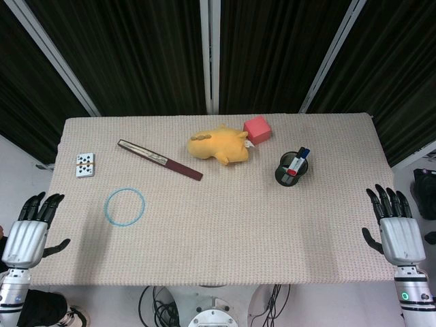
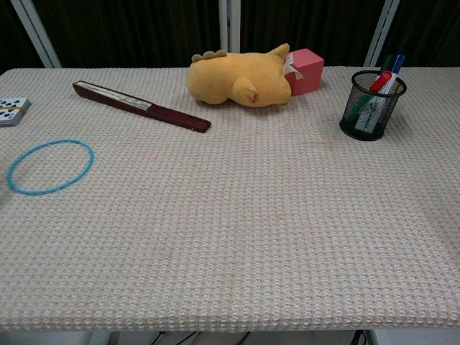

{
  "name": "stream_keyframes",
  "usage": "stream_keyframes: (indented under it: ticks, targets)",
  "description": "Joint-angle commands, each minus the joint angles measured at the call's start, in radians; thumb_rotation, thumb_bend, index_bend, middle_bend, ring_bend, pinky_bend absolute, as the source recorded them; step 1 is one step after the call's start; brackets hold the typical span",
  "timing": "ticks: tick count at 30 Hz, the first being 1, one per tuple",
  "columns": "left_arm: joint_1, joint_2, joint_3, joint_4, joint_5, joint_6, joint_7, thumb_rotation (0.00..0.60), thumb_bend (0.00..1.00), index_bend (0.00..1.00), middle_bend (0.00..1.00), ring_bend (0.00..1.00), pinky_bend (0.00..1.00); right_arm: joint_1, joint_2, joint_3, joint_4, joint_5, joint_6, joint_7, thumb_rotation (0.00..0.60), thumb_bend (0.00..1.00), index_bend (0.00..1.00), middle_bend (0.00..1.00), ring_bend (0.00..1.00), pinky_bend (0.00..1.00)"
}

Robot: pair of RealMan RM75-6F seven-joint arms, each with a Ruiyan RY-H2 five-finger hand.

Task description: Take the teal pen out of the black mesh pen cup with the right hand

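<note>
Right robot hand (image 1: pixel 400 228): positioned off the right edge of the worktop (image 1: pixel 218 225), back of the hand facing up, fingers extended and apart, pointing toward the far side. It holds nothing and touches nothing.
Left robot hand (image 1: pixel 27 231): positioned off the left edge of the worktop, back facing up, fingers extended and slightly apart, thumb out to the side. It holds nothing.
Arm visibility: both hands appear in the head view only; the chest view shows neither.
Pen cup (image 2: pixel 372 105): black mesh, upright on the right far part of the worktop, well apart from the right robot hand.
Teal pen (image 2: pixel 364 113): inside the pen cup, its teal body visible through the mesh, leaning against the wall among the other pens.
Other pens: a red-capped pen (image 2: pixel 382 80) and a blue-capped pen (image 2: pixel 395 66) lean out above the cup rim.
Plush toy (image 2: pixel 238 77): yellow, lying on its side at the far centre of the worktop, left of the pen cup.
Pink box (image 2: pixel 305 70): just behind the plush toy, touching it.
Folded fan (image 2: pixel 141 106): dark red, lying flat, left of the plush toy.
Blue ring (image 2: pixel 50 166): flat on the near left area.
Deck of playing cards: white with black pips, near the left edge, beyond the ring.
</note>
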Motion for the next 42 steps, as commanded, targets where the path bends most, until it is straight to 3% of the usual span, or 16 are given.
stream_keyframes:
  ticks: [1,19,25,35,42]
  targets:
    - [0.005,-0.001,0.002,0.004,-0.001,0.004,-0.005,0.6,0.11,0.1,0.1,0.0,0.09,-0.002,0.0,-0.002,0.003,-0.006,0.005,0.006,0.6,0.24,0.0,0.0,0.0,0.0]
    - [-0.002,0.009,0.001,-0.017,0.021,0.005,0.011,0.6,0.11,0.1,0.1,0.0,0.09,0.004,0.013,-0.003,0.024,-0.025,0.007,0.045,0.6,0.24,0.0,0.0,0.0,0.0]
    - [-0.005,0.005,0.005,-0.005,0.018,-0.007,0.002,0.6,0.11,0.1,0.1,0.0,0.09,0.034,0.046,0.002,-0.026,0.002,-0.055,-0.029,0.6,0.22,0.0,0.0,0.0,0.0]
    - [-0.028,0.008,-0.006,-0.011,0.003,-0.043,0.013,0.6,0.11,0.1,0.1,0.0,0.09,0.209,0.094,0.107,-0.185,0.055,-0.21,-0.254,0.6,0.2,0.0,0.0,0.0,0.02]
    - [-0.031,0.011,-0.008,-0.023,-0.01,-0.053,0.023,0.6,0.11,0.1,0.1,0.0,0.09,0.368,0.024,0.197,-0.17,0.233,-0.323,-0.442,0.6,0.21,0.0,0.06,0.02,0.04]
